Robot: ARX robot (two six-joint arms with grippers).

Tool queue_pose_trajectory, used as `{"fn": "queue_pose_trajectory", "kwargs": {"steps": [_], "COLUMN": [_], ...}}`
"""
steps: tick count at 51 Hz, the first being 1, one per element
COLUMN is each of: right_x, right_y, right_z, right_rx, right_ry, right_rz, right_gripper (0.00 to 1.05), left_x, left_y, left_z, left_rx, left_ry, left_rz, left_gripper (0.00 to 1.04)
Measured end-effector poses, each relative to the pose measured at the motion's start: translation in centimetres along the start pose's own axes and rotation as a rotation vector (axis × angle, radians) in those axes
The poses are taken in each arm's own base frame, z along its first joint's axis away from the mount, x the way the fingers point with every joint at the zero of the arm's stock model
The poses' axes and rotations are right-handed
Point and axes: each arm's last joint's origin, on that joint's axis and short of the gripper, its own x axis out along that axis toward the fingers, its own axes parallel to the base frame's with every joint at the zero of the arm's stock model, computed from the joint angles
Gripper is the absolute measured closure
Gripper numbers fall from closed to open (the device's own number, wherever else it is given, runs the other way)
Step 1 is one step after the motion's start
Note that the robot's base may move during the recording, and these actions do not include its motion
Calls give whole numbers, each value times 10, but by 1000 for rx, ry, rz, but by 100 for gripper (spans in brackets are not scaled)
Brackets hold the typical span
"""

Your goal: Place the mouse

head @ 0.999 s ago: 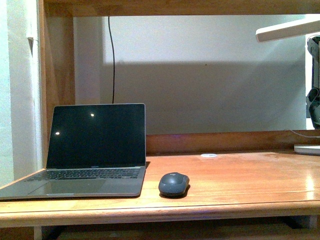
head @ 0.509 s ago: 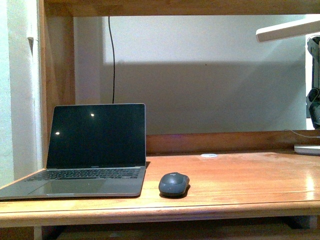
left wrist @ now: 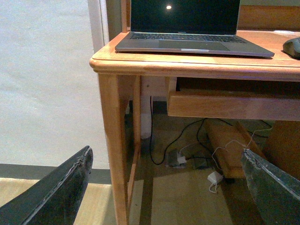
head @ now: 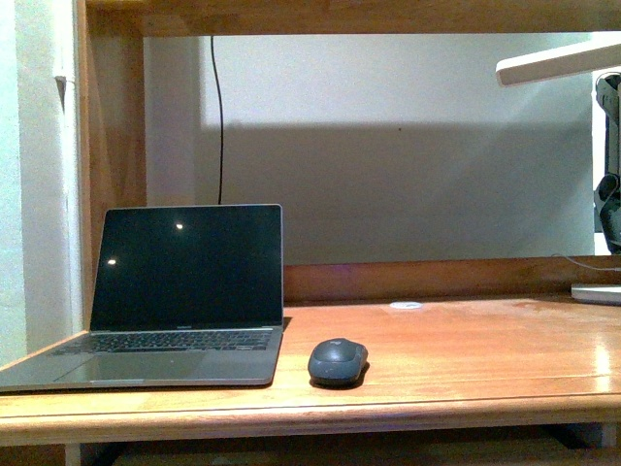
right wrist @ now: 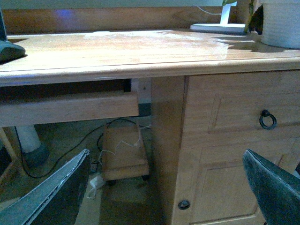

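The dark grey mouse (head: 338, 361) rests on the wooden desk (head: 466, 359), just right of the open laptop (head: 184, 291). No arm shows in the front view. In the left wrist view the mouse (left wrist: 292, 47) peeks in at the picture's right edge, and my left gripper (left wrist: 168, 187) hangs open below desk height, in front of the desk leg. In the right wrist view the mouse (right wrist: 9, 50) lies at the edge of the picture. My right gripper (right wrist: 168, 187) is open too, low before the drawer fronts, holding nothing.
A white lamp base (head: 597, 291) and lamp head (head: 558, 60) stand at the desk's right. A shelf board (head: 340, 15) runs overhead. Under the desk are a keyboard tray (left wrist: 229, 101), cables and a rolling wooden stand (right wrist: 123, 154). Drawers with a ring pull (right wrist: 267, 119) fill the right side.
The front view has shifted slightly downward in the picture; the mouse and laptop have not moved on the desk.
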Motion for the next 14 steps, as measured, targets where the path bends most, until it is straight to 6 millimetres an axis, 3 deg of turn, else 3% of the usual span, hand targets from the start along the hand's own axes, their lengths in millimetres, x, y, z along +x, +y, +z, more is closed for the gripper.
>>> {"fn": "queue_pose_trajectory", "kwargs": {"steps": [14], "right_x": [0], "right_y": [0], "right_z": [0], "right_rx": [0], "right_ry": [0], "right_rz": [0], "right_gripper": [7], "left_x": [0], "left_y": [0], "left_z": [0], "left_rx": [0], "left_ry": [0], "left_rz": [0], "left_gripper": [8]}}
